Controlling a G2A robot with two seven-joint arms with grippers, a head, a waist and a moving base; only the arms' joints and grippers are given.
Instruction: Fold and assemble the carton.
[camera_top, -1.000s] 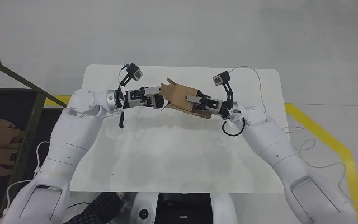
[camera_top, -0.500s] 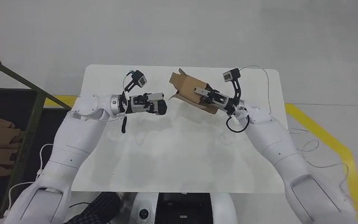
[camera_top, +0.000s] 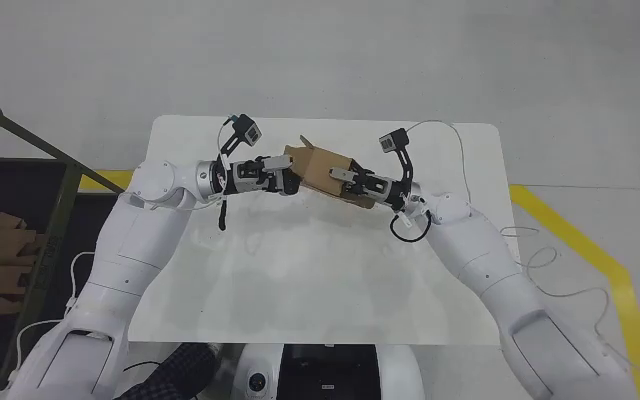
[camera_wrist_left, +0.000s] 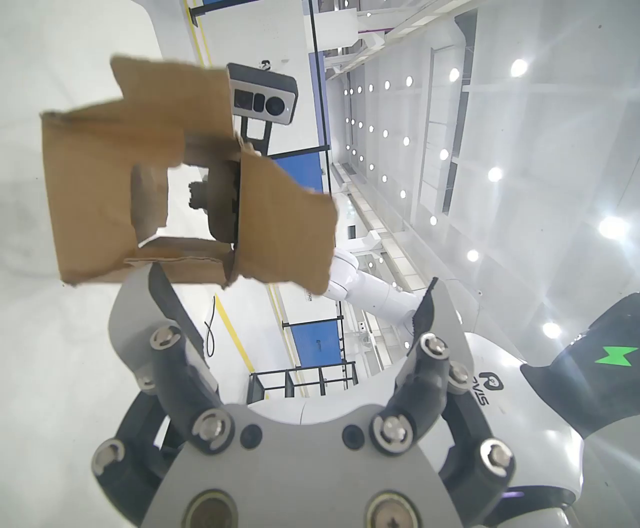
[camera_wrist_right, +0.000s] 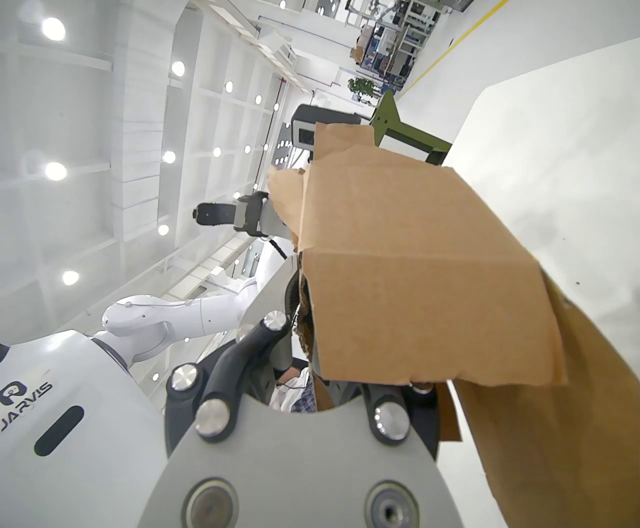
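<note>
Left gripper (camera_wrist_left: 295, 280) spread wide at the carton's open end; right gripper (camera_top: 352, 183) clamped on the other end.

The carton (camera_wrist_left: 100, 165) is held clear of the table (camera_top: 300, 290), above its far middle, tilted and set between the two grippers. Its loose end flaps are splayed toward the left gripper, and the opposite end is taken by the right one. The right gripper's grasp is judged from the carton being carried aloft, since the cardboard hides most of its fingers. One left finger (camera_wrist_left: 165, 295) lies just under the lower flap, seemingly touching it, while the other stands apart from the cardboard. The body is already squared into a tube, so closing the end flaps is judged to be the step in hand. A flap has next to be pushed inward by the left fingers, with the carton kept steady in the right grasp so that it is not twisted or crushed.
</note>
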